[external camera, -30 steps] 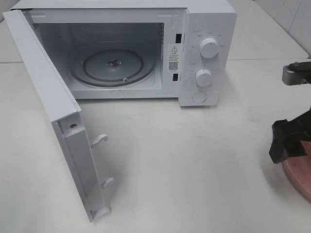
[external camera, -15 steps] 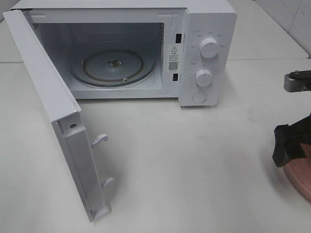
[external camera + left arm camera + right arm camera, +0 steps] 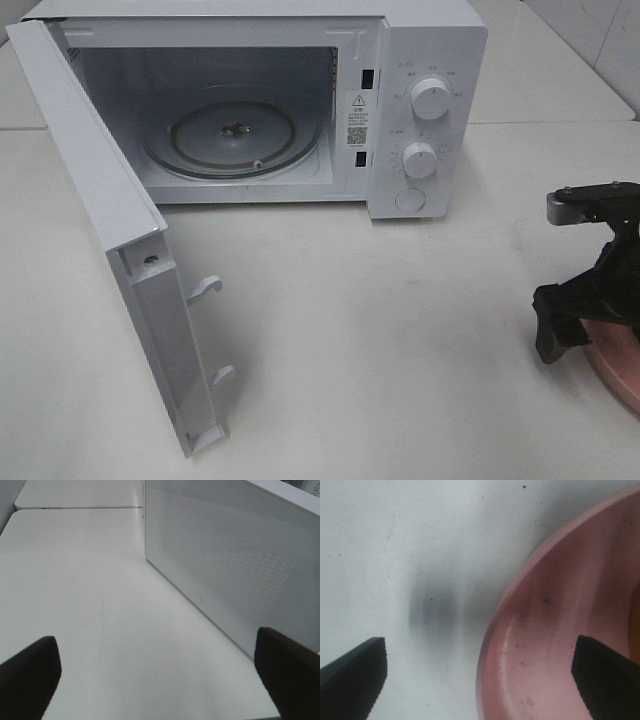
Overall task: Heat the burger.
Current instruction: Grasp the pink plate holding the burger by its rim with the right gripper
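Observation:
The burger's edge shows on the plate at the right edge of the right wrist view. At the table's right edge lies the pink plate (image 3: 622,372), cut off by the frame. My right gripper (image 3: 578,312) hangs open just over the plate's left rim. In the right wrist view its fingers straddle that rim, one over bare table and one over the plate (image 3: 555,630), and the right gripper (image 3: 479,655) holds nothing. My left gripper (image 3: 157,647) is open and empty, low over the table beside the outer face of the microwave door (image 3: 235,565). It does not show in the exterior view.
A white microwave (image 3: 430,60) stands at the back with its door (image 3: 100,210) swung wide open toward the front left. Its glass turntable (image 3: 235,135) carries nothing. Two knobs and a button sit on its right panel. The white table (image 3: 400,350) spreads in front.
My right gripper has moved left and a little down, further into the exterior view, over the plate's left rim. The microwave and door have not moved.

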Tool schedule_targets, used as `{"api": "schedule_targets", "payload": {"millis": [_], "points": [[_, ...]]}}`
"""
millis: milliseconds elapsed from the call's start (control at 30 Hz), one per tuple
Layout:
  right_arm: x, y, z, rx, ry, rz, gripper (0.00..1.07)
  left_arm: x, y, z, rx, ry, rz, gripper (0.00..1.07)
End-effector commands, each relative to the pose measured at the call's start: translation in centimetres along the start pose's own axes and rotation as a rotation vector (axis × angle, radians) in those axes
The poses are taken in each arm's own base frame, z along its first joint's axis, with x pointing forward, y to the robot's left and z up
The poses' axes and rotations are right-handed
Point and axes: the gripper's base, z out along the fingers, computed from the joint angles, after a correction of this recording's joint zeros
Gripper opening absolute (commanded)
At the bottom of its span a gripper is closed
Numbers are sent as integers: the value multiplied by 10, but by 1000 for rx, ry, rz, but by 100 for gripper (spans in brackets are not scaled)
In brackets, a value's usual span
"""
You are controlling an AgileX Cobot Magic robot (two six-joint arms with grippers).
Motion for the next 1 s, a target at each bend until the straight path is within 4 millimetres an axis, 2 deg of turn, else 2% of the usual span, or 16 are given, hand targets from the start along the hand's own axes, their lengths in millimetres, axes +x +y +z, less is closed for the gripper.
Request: {"api": "schedule_targets", "payload": {"millis": [33,100,267,533,633,933,967,1000], "points": [[-1,-3,4,16,-5,-5,95,1,0,-3,4,-26,1,103],[-3,-6,13,48,11,3,94,1,0,-3,4,-26,1,103],[-4,-7,22,64,21,11,93,1,0,-3,4,-26,1,103],[-5,-7,23,64,11,8,88,1,0,-3,4,-26,1,103],[-6,-8,23,73,5,6,81,1,0,-3,4,-26,1,103],[-3,-7,34,75,65,27,72,1,0,-3,4,-26,1,103],[-2,-7,34,76,68,28,69,1,0,-3,4,-26,1,103],[-2,-7,34,81,74,40,59,1,0,-3,4,-26,1,103]]}}
